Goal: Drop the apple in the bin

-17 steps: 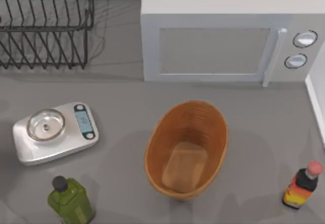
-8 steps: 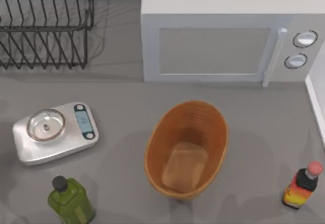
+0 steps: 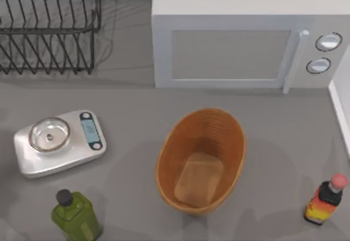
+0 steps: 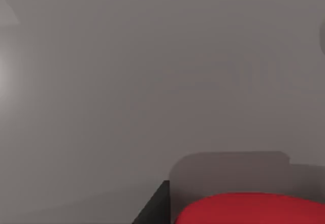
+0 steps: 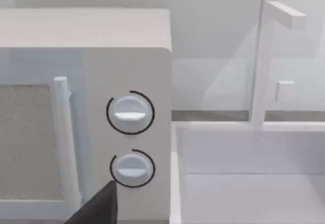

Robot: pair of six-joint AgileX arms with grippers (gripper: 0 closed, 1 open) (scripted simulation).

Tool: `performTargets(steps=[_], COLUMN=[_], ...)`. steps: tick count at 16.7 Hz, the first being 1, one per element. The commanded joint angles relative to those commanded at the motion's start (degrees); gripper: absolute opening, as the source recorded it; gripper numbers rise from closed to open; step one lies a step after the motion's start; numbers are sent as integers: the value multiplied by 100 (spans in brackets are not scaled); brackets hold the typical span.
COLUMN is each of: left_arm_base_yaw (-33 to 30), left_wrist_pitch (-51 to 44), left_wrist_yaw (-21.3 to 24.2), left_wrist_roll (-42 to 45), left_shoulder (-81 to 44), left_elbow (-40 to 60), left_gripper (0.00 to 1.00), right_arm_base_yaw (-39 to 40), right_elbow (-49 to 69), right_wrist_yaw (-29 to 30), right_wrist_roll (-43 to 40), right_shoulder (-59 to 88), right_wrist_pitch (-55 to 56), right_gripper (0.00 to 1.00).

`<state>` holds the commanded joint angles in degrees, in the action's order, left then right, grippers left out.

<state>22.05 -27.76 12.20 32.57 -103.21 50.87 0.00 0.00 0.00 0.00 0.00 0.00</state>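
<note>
Grey table (image 3: 131, 142), bin (image 3: 201, 162) central, microwave (image 3: 246, 39) behind, tool states unclear.

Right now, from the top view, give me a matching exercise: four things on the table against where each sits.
Things:
1. basket
2. kitchen scale
3. green bottle
4. red-capped sauce bottle

Places:
A. near edge, table's left
B. near edge, table's far right
C. middle, in front of the microwave
D. left side, in front of the black dish rack

Pairs: 1-C, 2-D, 3-A, 4-B
</note>
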Motion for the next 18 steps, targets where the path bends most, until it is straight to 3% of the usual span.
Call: performTargets(steps=[8,18], left_arm_base_yaw=[7,118], left_wrist_pitch=[-263,-2840], left_wrist_yaw=[-92,-140], left_wrist_roll=[44,-54], left_shoulder=[240,782], left_elbow=[439,1896], left_gripper=[0,0], right_arm_base_yaw=[0,0], right_elbow=[0,0], right_wrist_yaw=[0,0], right_wrist_roll=[0,0], right_shoulder=[0,0], right_wrist_pitch=[0,0], right_gripper=[100,100])
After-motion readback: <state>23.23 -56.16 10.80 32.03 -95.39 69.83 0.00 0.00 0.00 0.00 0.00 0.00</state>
